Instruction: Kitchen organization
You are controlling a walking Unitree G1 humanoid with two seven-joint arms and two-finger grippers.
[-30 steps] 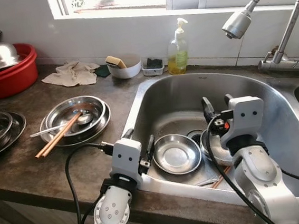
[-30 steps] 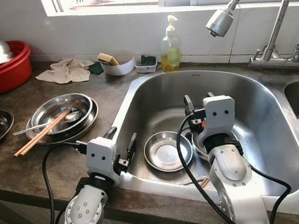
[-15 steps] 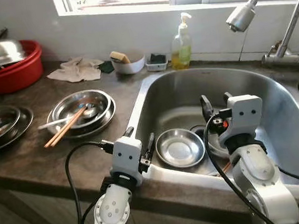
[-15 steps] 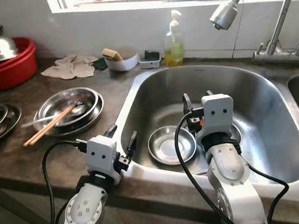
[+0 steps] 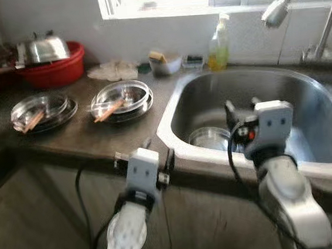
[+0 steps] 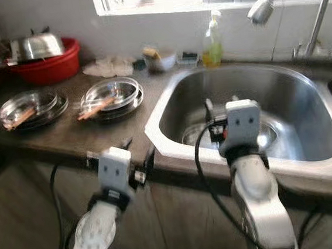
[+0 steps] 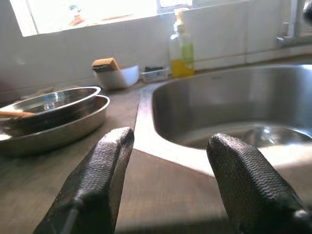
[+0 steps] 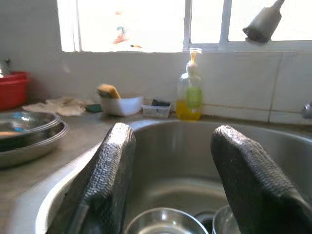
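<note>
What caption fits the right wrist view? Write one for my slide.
Open right gripper faces the sink, steel bowls below, soap bottle behind.

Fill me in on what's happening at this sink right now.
Nothing is being handled. The left gripper hangs open over the counter edge, and the right gripper is open above the sink, where steel bowls sit. Two stacks of steel plates with chopsticks wait on the counter.
</note>
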